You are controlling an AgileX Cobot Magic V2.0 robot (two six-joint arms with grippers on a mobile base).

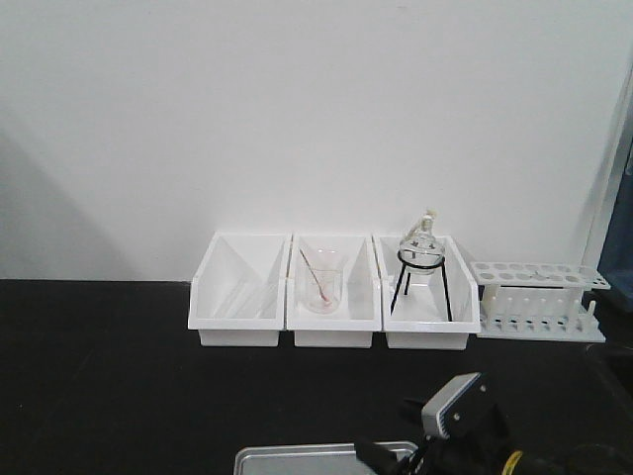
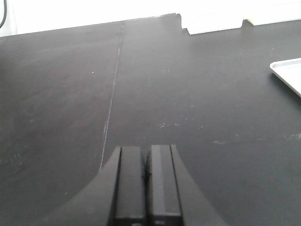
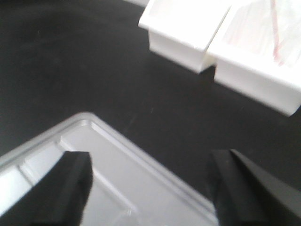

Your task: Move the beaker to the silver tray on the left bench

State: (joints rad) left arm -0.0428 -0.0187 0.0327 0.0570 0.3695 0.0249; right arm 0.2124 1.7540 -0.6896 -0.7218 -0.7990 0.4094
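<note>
The silver tray [image 1: 297, 460] lies at the front edge of the black left bench [image 1: 99, 376], before a plain white wall. It also shows in the right wrist view [image 3: 122, 165] and at the right edge of the left wrist view [image 2: 289, 73]. My right gripper [image 3: 148, 157] is open, low over the tray's far corner, with nothing between its fingers. In the front view the right arm [image 1: 450, 416] sits at the tray's right end. My left gripper [image 2: 146, 150] is shut and empty over bare bench. The small clear beaker shows in the middle white bin in the front view.
Three white bins [image 1: 334, 292] stand along the wall. The middle one holds a beaker with a pinkish rod [image 1: 321, 280]; the right one holds a round flask on a black wire stand [image 1: 422, 267]. A white test-tube rack [image 1: 539, 302] stands to their right.
</note>
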